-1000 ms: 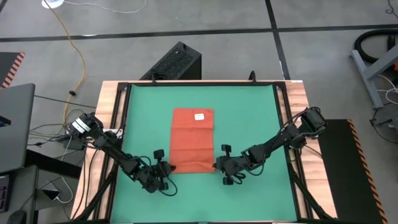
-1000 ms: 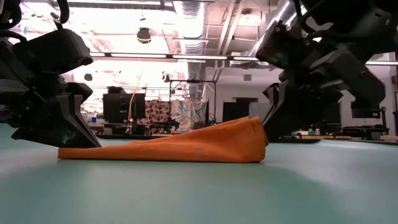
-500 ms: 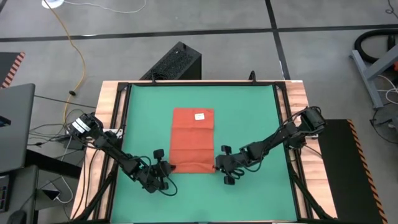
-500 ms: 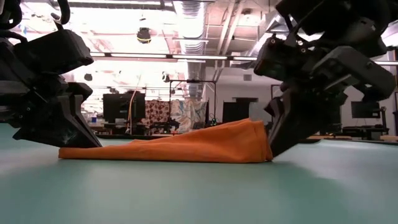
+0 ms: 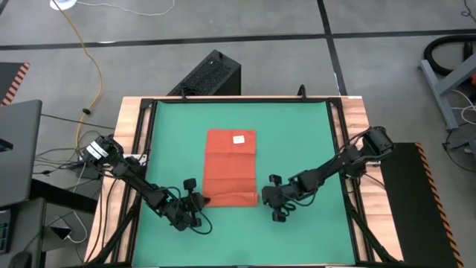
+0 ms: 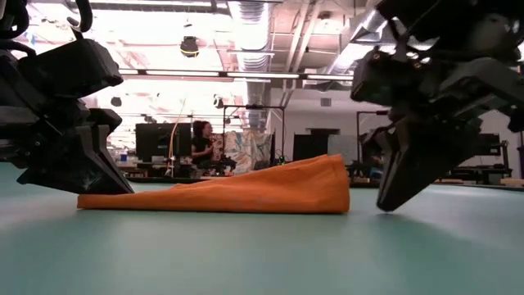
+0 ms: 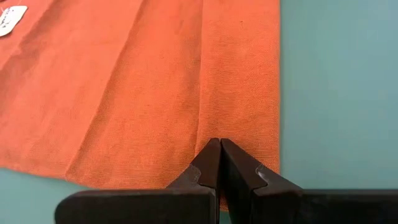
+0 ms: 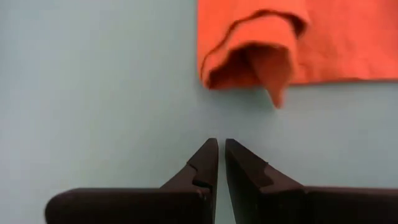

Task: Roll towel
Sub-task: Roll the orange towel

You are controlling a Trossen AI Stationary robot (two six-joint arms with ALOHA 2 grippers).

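Green mat (image 5: 297, 141) | towel (image 5: 230, 167) between left tool (image 5: 195, 202), right tool (image 5: 269, 199)

You're looking at a towel (image 7: 155, 87) of matt woven cloth, its fine ribbed weave plain to see and soft creases running along it. A small white tag (image 7: 11, 17) looks like smooth fabric. The green mat (image 5: 297, 141) is flat, matt and even. The worktop (image 5: 134, 119) edge shows bare pale wood. Both tools, left tool (image 7: 219, 155) and right tool (image 8: 221, 152), look like dull black plastic.
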